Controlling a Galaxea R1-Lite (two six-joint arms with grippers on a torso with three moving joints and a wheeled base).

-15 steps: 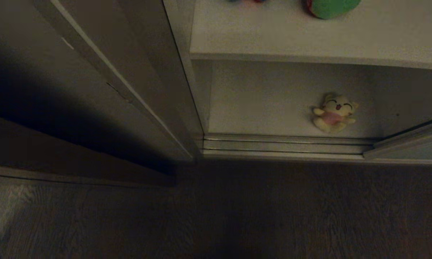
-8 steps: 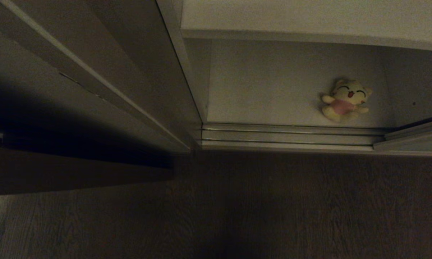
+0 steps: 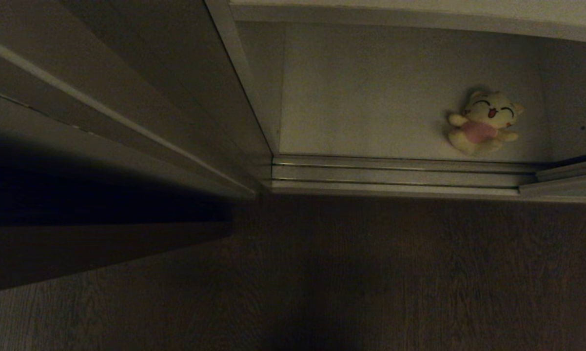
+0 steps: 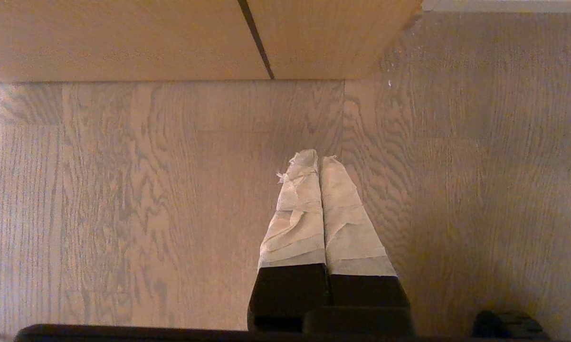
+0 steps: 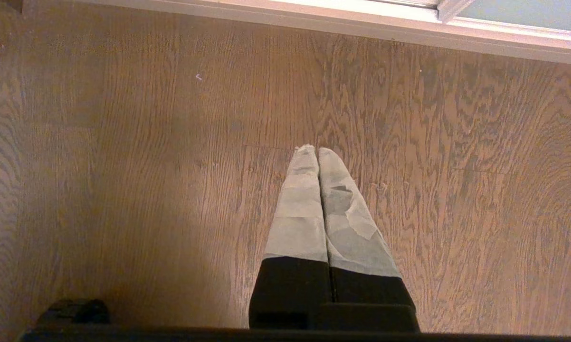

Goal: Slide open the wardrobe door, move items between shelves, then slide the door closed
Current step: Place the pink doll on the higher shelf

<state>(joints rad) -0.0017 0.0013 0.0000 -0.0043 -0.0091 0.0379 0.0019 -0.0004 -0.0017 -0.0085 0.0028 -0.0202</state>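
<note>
The small yellow plush toy with a pink belly (image 3: pixel 483 123) lies on the wardrobe's white bottom board (image 3: pixel 361 107), near its front edge toward the right — just behind the silver floor rails (image 3: pixel 395 175). The pale grey-green sliding door (image 3: pixel 566 183) shows only at the rails' right end. Both tape-wrapped grippers — left gripper (image 4: pixel 318 164), right gripper (image 5: pixel 316 152) — hang over the wood-grain floor (image 3: pixel 395 273), fingers pressed together, holding nothing.

the head view looks steeply down from above at the wooden floor (image 3: pixel 371 273), with the wardrobe's floor rails (image 3: pixel 395 175) and bottom shelf (image 3: pixel 361 97) across the upper right of the frame. both wrist views face straight down, nearer that same floor (image 4: pixel 124 199); the right wrist view catches the rails' edge (image 5: pixel 314 21) along its top.
</note>
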